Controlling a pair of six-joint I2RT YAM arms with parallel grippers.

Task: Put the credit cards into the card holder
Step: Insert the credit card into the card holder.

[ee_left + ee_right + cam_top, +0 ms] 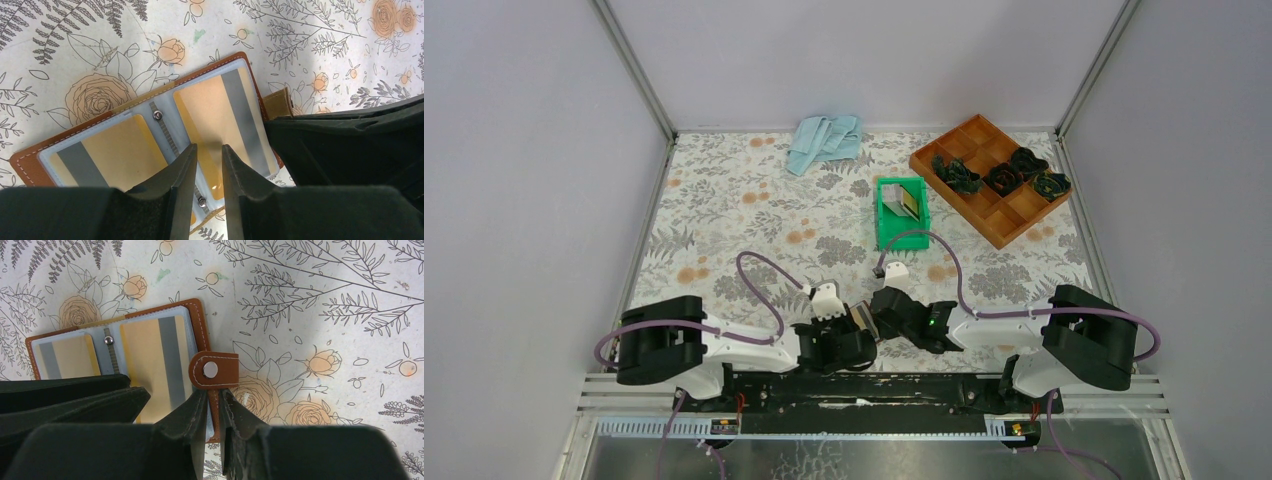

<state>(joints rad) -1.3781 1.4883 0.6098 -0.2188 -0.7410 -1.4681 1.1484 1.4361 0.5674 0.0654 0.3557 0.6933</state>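
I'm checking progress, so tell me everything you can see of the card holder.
The card holder is brown stitched leather, lying open on the floral tablecloth at the near edge. Clear sleeves hold two gold-tan credit cards with grey stripes. Its snap tab juts from one edge, which the right gripper pinches just below the tab; the left gripper hovers over one sleeve.

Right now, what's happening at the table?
The holder lies open on the table. Two gold cards already sit in its clear sleeves. The right pincer grips the holder's edge just below the snap tab. The left pincer is down over the card nearer the tab, jaws narrowly apart; whether it grips is unclear. At least one more card stands in the green bin.
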